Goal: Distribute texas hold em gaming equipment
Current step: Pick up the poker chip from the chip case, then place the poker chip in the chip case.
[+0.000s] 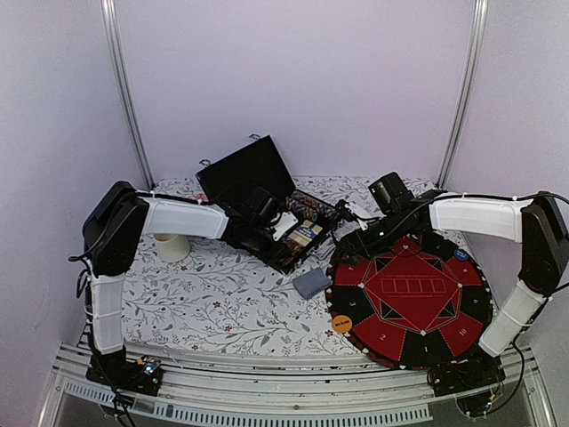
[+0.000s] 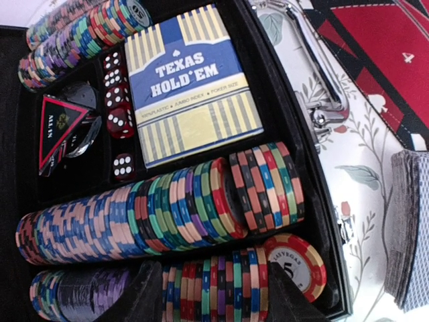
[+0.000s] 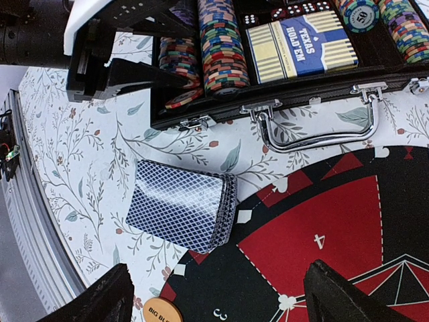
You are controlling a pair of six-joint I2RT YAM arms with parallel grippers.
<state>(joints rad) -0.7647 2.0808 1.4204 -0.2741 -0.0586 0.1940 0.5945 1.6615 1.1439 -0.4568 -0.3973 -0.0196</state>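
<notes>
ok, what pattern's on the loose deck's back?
Deck: dark blue diamond lattice on white, clearest in the right wrist view.

Left arm (image 1: 178,218): upright from near-left base, folded sharply at elbow, white forearm stretched rightward and away. Left tool (image 2: 214,298): pointed downward, dark fingers (image 2: 144,292) parted part-way; grip or no grip not discernible. Right arm (image 1: 471,216): upright from near-right base, folded at elbow, white forearm stretched leftward. Right tool (image 3: 224,302): angled downward, dark fingers (image 3: 94,302) spread wide. Tools near each other in mid-scene, not touching, left tool also visible at upper left of right wrist view.
</notes>
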